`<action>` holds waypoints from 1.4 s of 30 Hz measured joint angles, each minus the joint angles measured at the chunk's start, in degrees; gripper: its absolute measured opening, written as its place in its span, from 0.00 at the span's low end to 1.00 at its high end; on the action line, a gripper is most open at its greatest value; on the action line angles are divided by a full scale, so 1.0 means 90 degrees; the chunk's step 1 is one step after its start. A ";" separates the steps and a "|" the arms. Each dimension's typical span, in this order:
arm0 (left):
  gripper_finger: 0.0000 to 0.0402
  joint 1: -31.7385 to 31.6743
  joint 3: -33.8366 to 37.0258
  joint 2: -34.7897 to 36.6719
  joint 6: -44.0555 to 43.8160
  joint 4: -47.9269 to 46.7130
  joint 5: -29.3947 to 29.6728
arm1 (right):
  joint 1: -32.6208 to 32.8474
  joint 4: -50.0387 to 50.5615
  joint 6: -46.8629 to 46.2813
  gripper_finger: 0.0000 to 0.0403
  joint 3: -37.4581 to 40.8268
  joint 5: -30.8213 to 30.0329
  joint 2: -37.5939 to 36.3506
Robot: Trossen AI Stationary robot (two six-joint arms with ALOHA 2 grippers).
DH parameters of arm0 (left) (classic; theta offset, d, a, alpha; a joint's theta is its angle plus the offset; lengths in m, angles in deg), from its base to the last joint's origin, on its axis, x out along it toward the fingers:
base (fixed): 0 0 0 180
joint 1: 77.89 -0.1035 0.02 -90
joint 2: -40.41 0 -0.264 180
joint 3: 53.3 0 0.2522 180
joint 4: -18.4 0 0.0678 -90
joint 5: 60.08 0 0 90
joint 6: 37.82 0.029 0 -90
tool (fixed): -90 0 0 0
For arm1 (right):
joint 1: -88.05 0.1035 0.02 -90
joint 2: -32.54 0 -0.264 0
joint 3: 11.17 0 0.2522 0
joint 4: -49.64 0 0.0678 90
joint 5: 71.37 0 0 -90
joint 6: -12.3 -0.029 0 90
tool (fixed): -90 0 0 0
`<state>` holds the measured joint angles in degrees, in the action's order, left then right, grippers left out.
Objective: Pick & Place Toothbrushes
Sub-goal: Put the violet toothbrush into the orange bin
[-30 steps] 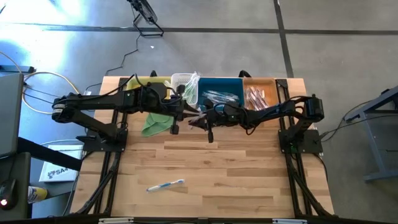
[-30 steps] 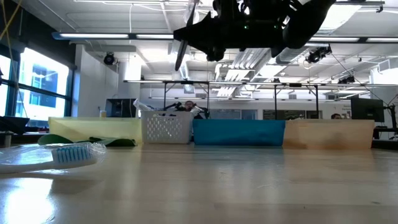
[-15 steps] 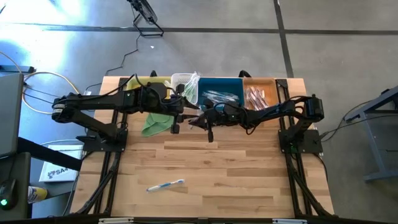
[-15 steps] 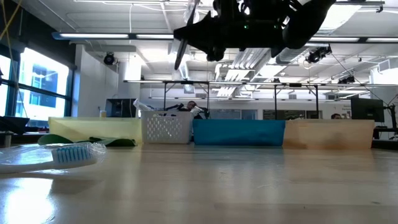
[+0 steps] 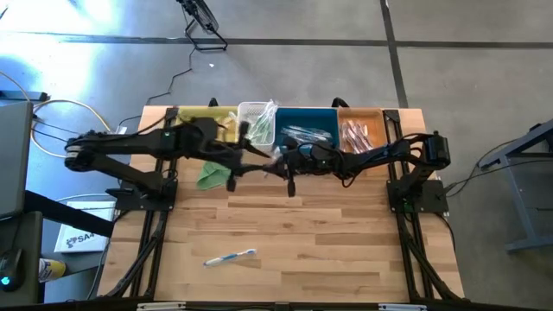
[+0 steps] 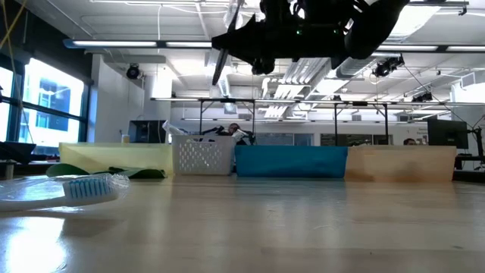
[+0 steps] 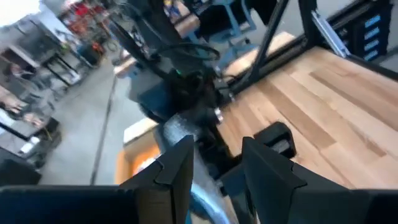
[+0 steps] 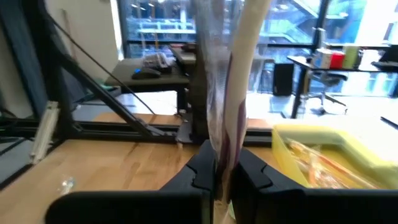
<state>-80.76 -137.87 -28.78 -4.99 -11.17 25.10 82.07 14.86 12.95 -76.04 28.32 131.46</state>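
Clear-wrapped toothbrush point(image 8: 227, 93) stands pinched in the right end effector point(image 8: 225, 171); the left end effector point(image 7: 214, 165), now parted and empty, has drawn back from it.

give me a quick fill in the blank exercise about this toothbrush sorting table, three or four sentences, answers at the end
1. The right claw is shut on a wrapped ____.
2. Along the table's far edge, the bin between the white basket and the orange bin is ____ in colour.
3. One toothbrush lying alone on the bare table near its front edge has a ____ and white handle.
4. The left claw has its jaws ____, with nothing between them.

Missing words: toothbrush; blue; blue; open
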 joint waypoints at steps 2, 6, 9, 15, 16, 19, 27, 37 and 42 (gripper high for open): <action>0.33 -0.0007 0.0235 0.0357 -0.0003 0.0039 0.0018 | -0.0003 0.0102 0.0000 0.04 0.0000 -0.0077 0.0000; 0.33 -0.0012 0.1003 0.1057 -0.0043 0.0496 0.0124 | -0.0005 0.0262 0.0053 0.04 0.0000 -0.0113 0.0000; 0.33 -0.0006 0.1734 0.1666 -0.0291 0.1062 0.0265 | -0.0002 0.0557 0.0079 0.04 0.0002 -0.0401 -0.0121; 0.33 -0.0010 0.3145 0.2739 -0.0604 0.1949 0.0372 | -0.0002 0.1998 0.0422 0.04 0.0000 -0.1567 -0.0961; 0.33 -0.0007 0.3274 0.2876 -0.0683 0.1984 0.0423 | -0.0002 0.2371 0.0434 0.04 0.0002 -0.1807 -0.1172; 0.33 -0.0010 0.3639 0.3288 -0.0854 0.1946 0.0485 | -0.0003 0.3301 0.0422 0.04 -0.0002 -0.2450 -0.1769; 0.33 -0.0012 0.4145 0.3910 -0.1025 0.1921 0.0487 | -0.0194 0.5556 -0.0010 0.04 0.0000 -0.3515 -0.3188; 0.33 -0.0012 0.4229 0.3878 -0.1038 0.1926 0.0487 | -0.1435 0.6349 -0.1040 0.04 0.1281 -0.3545 -0.4590; 0.33 -0.0012 0.4229 0.3878 -0.1038 0.1930 0.0487 | -0.2225 0.6324 -0.1417 0.04 0.1873 -0.3630 -0.4940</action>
<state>-80.88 -99.81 6.13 -14.33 6.20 29.48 62.04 71.77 0.19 -59.18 -4.35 86.99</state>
